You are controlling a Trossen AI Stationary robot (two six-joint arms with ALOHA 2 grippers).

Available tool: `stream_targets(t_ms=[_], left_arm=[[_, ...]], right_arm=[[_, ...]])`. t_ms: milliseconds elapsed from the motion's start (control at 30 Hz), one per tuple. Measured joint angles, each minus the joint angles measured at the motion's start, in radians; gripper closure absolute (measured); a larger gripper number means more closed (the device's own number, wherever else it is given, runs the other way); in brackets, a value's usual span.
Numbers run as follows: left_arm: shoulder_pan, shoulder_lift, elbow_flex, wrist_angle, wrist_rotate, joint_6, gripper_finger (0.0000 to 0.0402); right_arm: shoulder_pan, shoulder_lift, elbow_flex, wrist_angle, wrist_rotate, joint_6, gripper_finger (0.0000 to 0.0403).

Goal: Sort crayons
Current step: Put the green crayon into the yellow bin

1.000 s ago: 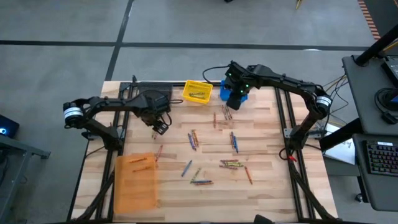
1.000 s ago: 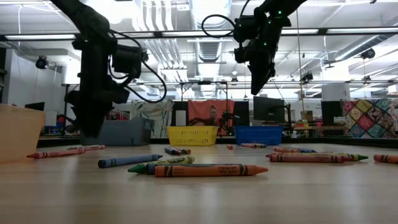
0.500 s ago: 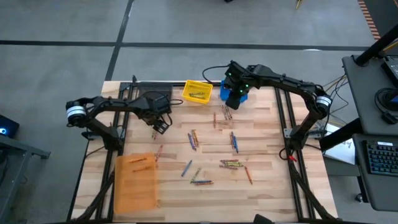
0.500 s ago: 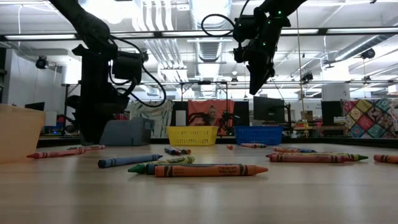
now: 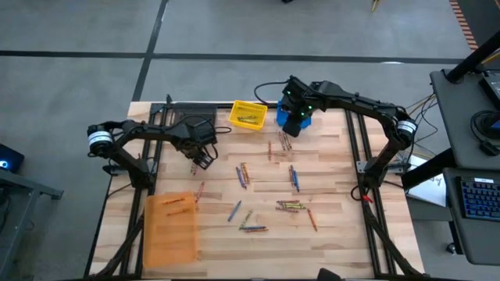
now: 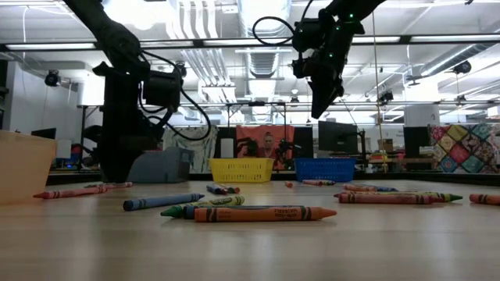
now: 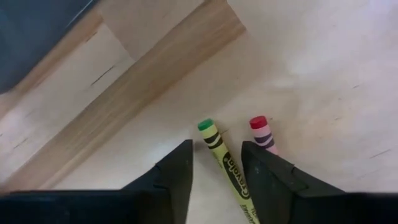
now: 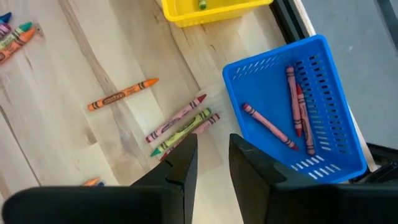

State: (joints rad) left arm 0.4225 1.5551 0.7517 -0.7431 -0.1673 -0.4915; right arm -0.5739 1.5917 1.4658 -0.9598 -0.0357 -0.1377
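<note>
Bright overhead light, perhaps slight blur

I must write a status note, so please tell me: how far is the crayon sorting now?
Early stage. Done: some crayons lie in the blue bin, yellow bin and orange bin. In hand: the left gripper is down over a yellow-green crayon; the right gripper hangs empty near the blue bin. Left: many loose crayons on the table.

Crayons (image 5: pixel 289 205) lie scattered across the wooden table (image 5: pixel 336 242) (an orange bin (image 5: pixel 170 228) sits near one corner).
</note>
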Motion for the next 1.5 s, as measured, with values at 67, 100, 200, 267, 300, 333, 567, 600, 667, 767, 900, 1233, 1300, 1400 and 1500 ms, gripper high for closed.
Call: stream_targets(t_ms=[67,100,200,267,300,333,567,600,667,767,900,1233,1300,1400,1500], left_arm=[[0.0,0.001,0.001,0.002,0.002,0.002,0.0306],[-0.001,0.001,0.002,0.004,0.002,0.003,0.0316],[-0.001,0.001,0.002,0.009,0.006,0.003,0.0345],[-0.001,0.002,0.001,0.013,0.009,0.003,0.0362],[-0.001,0.002,0.001,0.014,0.009,0.003,0.0369],[-0.001,0.002,0.001,0.015,0.008,0.003,0.0377],[0.0,0.0,0.001,0.019,0.0,0.019,0.0397],[0.0,-0.002,0.001,0.019,-0.001,0.023,0.0398],[0.001,-0.003,0.008,0.013,-0.001,0.031,0.04],[0.004,-0.016,0.037,-0.001,-0.012,0.05,0.0401],[0.002,-0.041,0.093,-0.056,-0.005,0.087,0.0401],[0.001,-0.075,0.29,-0.119,0.006,0.264,0.0401],[0.001,-0.074,0.33,-0.112,0.009,0.311,0.0401],[0.001,-0.073,0.391,-0.087,0.01,0.379,0.0401],[0.001,-0.071,0.444,-0.055,0.014,0.441,0.0401]], right_arm=[[0.0,0.0,0.0,0.003,0.0,0.0,0.0326],[0.0,0.0,0.0,0.003,0.0,0.0,0.0327],[0.0,0.0,-0.001,0.005,0.0,-0.001,0.0328],[0.0,0.0,-0.001,0.008,0.0,-0.003,0.0326],[0.0,0.0,-0.001,0.008,0.0,-0.003,0.0325],[0.0,0.0,-0.001,0.008,0.0,-0.003,0.0324],[0.0,0.0,-0.001,0.009,0.0,-0.003,0.0319],[0.0,0.0,-0.001,0.009,0.0,-0.003,0.032],[0.0,0.0,-0.001,0.009,0.0,-0.004,0.0323],[0.0,0.0,-0.001,0.008,0.0,-0.004,0.0328],[0.0,0.0,-0.001,-0.004,0.0,-0.018,0.033],[0.0,0.0,-0.005,-0.038,0.0,-0.03,0.0332],[0.0,-0.004,-0.019,-0.039,-0.001,-0.025,0.0334],[0.007,-0.017,-0.041,-0.036,-0.01,-0.018,0.0334],[0.02,-0.036,-0.072,-0.021,-0.018,-0.01,0.0331]])
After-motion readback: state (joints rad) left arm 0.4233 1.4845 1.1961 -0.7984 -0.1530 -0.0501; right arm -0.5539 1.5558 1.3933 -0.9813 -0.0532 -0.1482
